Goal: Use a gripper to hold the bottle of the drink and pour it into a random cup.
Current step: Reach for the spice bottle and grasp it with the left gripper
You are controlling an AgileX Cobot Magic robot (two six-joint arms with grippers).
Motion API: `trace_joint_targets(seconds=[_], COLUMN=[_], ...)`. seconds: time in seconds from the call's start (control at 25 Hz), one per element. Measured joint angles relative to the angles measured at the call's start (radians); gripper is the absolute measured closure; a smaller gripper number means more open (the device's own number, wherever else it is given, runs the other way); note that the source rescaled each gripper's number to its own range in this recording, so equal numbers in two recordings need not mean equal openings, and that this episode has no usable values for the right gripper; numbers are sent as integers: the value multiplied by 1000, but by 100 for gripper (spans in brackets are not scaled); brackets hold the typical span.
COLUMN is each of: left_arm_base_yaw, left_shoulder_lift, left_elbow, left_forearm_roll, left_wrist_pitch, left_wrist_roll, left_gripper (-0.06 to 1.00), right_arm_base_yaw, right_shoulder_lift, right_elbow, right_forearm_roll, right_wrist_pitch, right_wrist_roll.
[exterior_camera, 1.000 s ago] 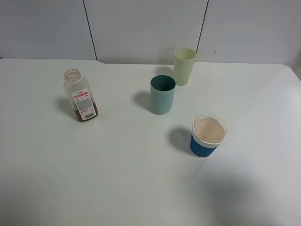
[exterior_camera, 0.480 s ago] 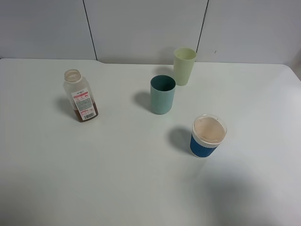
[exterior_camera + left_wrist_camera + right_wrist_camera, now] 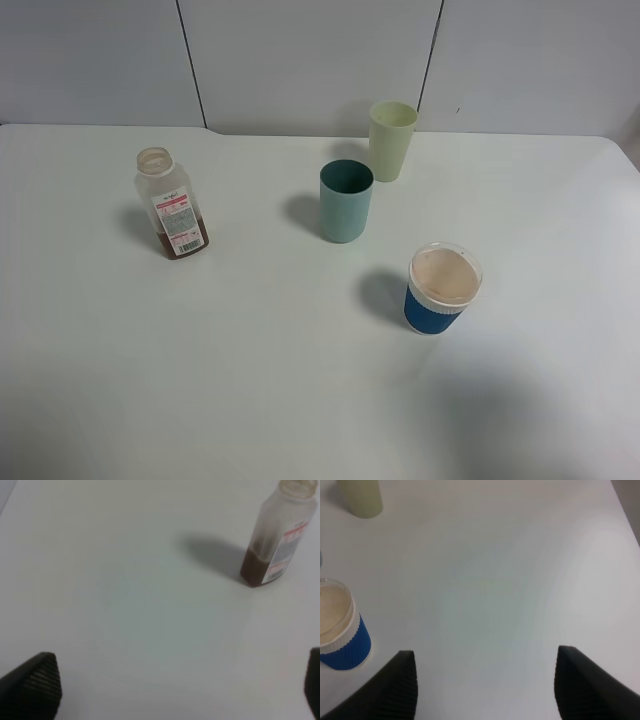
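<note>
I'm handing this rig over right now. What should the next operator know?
Left gripper: open, empty, over the table, the bottle ahead of it and untouched.
Right gripper: open, empty, near the blue-sleeved lidded cup.
The bottle stands upright on the table's left side, with a little brown drink at the bottom. The teal cup stands mid-table, the pale green cup behind it.
Done: nothing yet.
Left: grip the bottle, carry it to the teal cup, pour.

White table [image 3: 250,390], pale green tumbler [image 3: 392,140] upright near its back edge, lidded blue-sleeved cup [image 3: 441,292] nearer the front, grey wall [image 3: 300,60] behind
</note>
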Motion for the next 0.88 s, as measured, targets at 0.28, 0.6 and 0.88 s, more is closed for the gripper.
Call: trace_joint_targets(seconds=[0.28, 0.6, 0.88], left_arm_base_yaw=[0, 0, 0], left_shoulder_lift=[0, 13, 180], left_elbow=[0, 0, -27], left_forearm_roll=[0, 0, 1], left_wrist_pitch=[0, 0, -94], left_wrist_roll=[0, 0, 0], left_gripper=[-4, -4, -4], right_arm_base_yaw=[0, 0, 0], right_shoulder_lift=[0, 0, 0], right_elbow=[0, 0, 0], right_forearm_roll=[0, 0, 0], right_wrist_pitch=[0, 0, 0], right_wrist_roll=[0, 0, 0])
